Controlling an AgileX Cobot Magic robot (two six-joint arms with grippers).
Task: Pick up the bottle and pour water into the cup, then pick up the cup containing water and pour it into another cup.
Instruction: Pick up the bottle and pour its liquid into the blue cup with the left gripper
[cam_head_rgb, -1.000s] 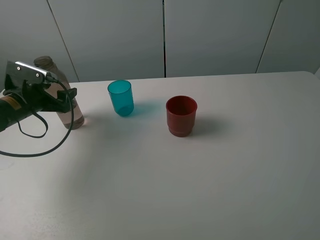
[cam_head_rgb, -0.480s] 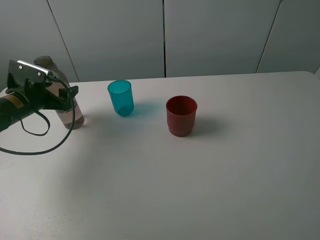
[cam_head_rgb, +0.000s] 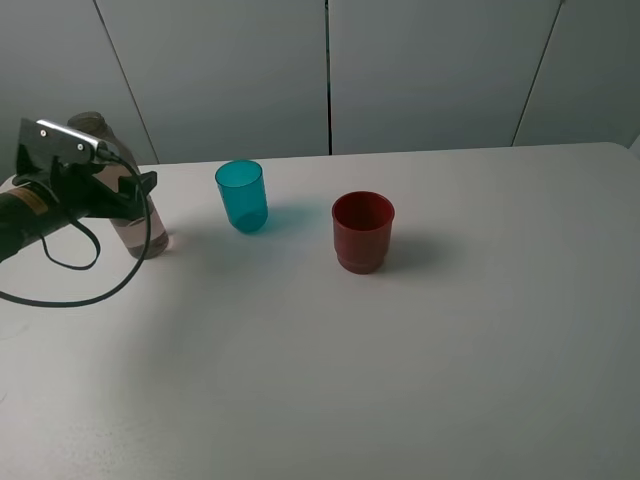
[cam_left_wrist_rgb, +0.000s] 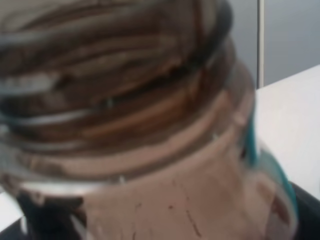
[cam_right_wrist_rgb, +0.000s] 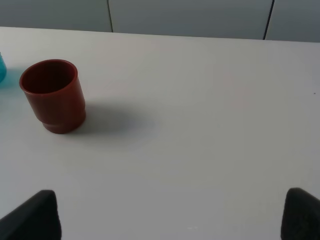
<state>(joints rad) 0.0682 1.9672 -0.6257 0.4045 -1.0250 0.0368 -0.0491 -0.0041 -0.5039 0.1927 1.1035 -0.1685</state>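
The smoky grey-brown bottle (cam_head_rgb: 150, 232) stands upright at the table's far left. My left gripper (cam_head_rgb: 138, 192) is open, its fingers straddling the bottle's middle. In the left wrist view the bottle (cam_left_wrist_rgb: 165, 190) fills the picture, blurred and very close. The teal cup (cam_head_rgb: 242, 195) stands to the right of the bottle. Further right and nearer the front is the red cup (cam_head_rgb: 362, 231), which the right wrist view (cam_right_wrist_rgb: 54, 96) also shows. My right gripper (cam_right_wrist_rgb: 165, 220) is open and holds nothing; it hangs well back from the red cup. It is out of the exterior high view.
A black cable (cam_head_rgb: 70, 295) loops from the left arm down to the white table (cam_head_rgb: 400, 380). Grey wall panels (cam_head_rgb: 420, 70) run behind the table's back edge.
My left gripper has crept slightly further onto the bottle. The bottle and both cups have not moved.
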